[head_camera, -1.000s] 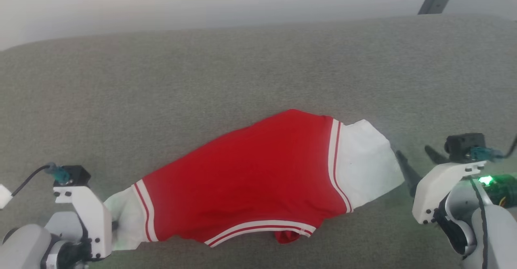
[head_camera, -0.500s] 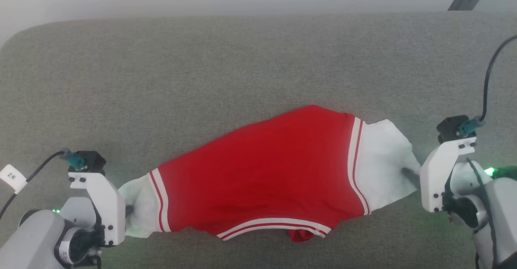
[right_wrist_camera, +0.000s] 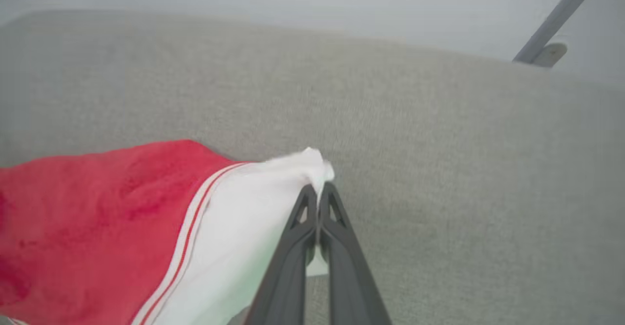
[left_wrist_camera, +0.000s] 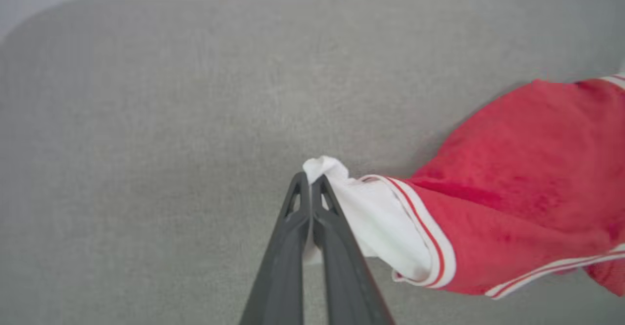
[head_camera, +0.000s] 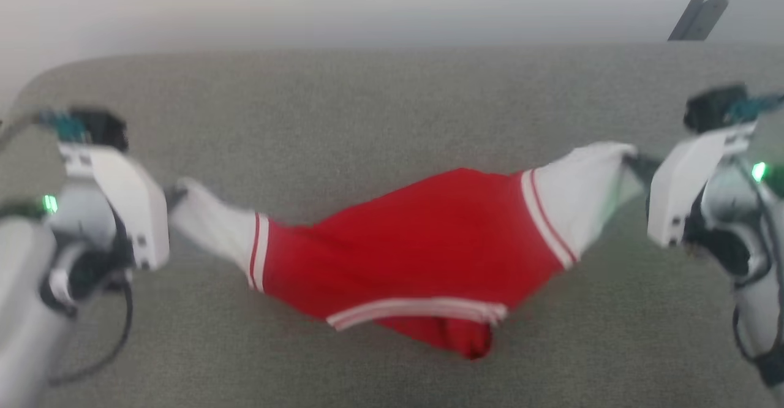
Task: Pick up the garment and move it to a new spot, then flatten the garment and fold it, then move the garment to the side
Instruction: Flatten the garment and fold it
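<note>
Head view: the garment (head_camera: 416,255) hangs slung between the left gripper (head_camera: 176,192) and the right gripper (head_camera: 634,164), its red middle sagging toward the grey cushion (head_camera: 392,102). Left wrist view: the left jaws are clamped on one white sleeve tip. Right wrist view: the right jaws pinch the other. The pick-up appears under way. Next, a level, matched carry to the new spot seems called for.

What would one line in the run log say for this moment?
left pincer: shut on garment | right pincer: shut on garment | garment: sags between them over grey surface
</note>
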Available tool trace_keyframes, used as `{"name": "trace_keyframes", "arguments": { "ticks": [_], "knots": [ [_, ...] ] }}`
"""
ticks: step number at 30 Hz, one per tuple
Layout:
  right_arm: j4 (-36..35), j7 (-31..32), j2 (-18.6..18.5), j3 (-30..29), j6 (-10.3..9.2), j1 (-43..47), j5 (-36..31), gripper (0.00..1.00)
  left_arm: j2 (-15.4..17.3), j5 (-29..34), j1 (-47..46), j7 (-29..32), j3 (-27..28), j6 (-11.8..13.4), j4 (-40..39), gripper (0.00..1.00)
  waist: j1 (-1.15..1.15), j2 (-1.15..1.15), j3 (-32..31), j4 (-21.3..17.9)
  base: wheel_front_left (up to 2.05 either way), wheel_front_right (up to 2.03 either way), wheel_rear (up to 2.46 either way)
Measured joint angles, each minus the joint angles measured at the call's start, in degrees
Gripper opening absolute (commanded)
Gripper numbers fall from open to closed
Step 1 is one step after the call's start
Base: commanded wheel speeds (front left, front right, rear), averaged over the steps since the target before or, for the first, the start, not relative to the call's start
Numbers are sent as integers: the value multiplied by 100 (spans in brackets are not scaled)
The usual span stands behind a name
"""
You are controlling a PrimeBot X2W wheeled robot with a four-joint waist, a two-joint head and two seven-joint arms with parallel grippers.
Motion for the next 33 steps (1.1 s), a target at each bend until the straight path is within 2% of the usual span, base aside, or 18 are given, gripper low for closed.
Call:
{"name": "trace_keyframes", "arguments": {
  "ticks": [8, 15, 25, 33],
  "knots": [
    [-538, -197, -272, 315, 0, -961, 90, 0, 171, 75, -1170, 287, 153, -58, -227, 0, 0, 0, -340, -110, 0, 0, 0],
    [-543, -639, -400, 688, 0, -1875, -118, 0, 198, 260, -2292, 354, 181, -198, -90, 0, 0, 0, -577, -219, 0, 0, 0],
    [199, -1366, -394, 1211, 0, -2922, -85, 0, 109, 564, -3434, 168, 147, -456, 556, 0, 0, 0, -659, -337, 0, 0, 0],
    [1079, -2274, -338, 1319, 1, -3754, -452, 0, -227, 906, -4167, -631, -15, -790, 1079, 0, 0, 0, -137, -287, 0, 0, 0]
  ]
}}
